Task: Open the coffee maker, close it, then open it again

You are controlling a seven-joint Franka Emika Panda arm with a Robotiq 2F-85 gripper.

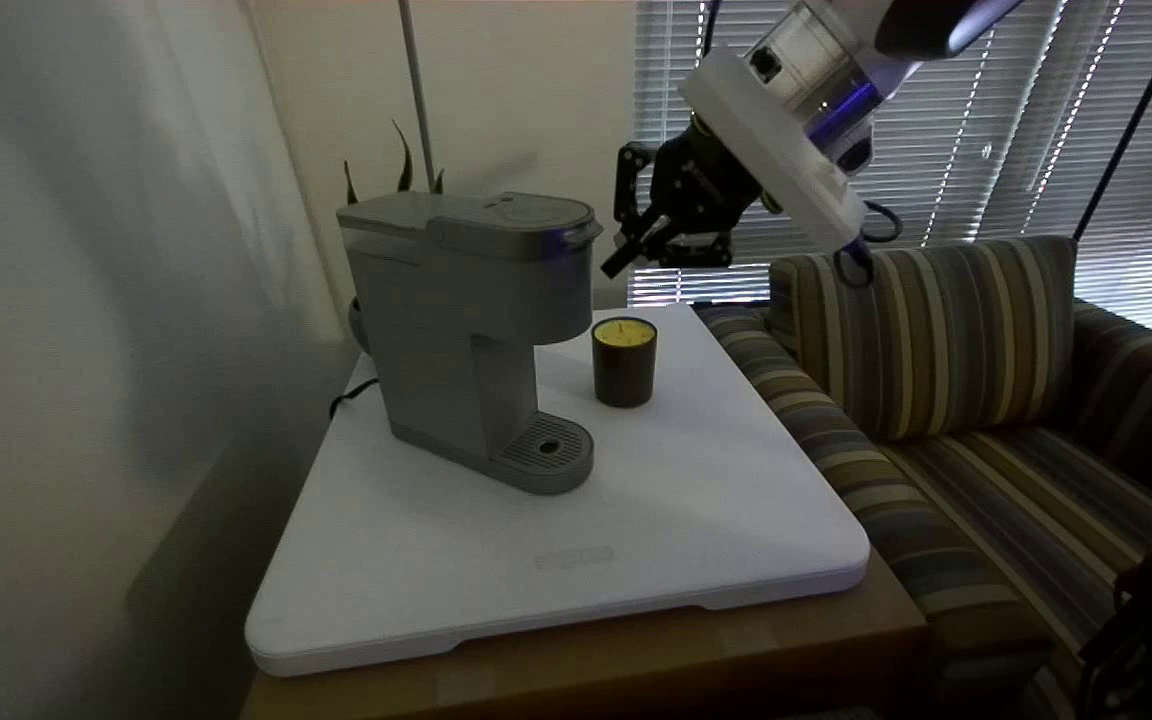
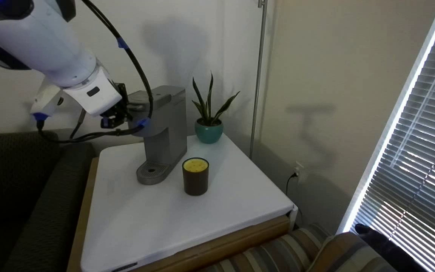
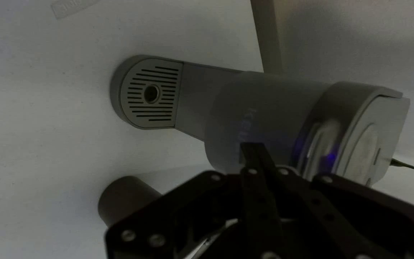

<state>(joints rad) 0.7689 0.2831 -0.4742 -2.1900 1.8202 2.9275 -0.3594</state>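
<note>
Nearest, the black jointed end effector (image 3: 253,148) is closed and empty, and past it the boxy grey plastic coffee maker (image 3: 257,108), probably light and slippery, its stiff-looking grey lid (image 3: 376,126) best lifted by the shiny front lip (image 3: 318,144), stands on the flat white table (image 3: 49,118).

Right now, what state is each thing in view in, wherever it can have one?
Gripper: shut, holding nothing
Coffee maker: upright, lid closed
Cup: upright, yellow inside
Plant: standing in its pot
Blinds: lowered, letting light through
Plug: looks plugged in
</note>
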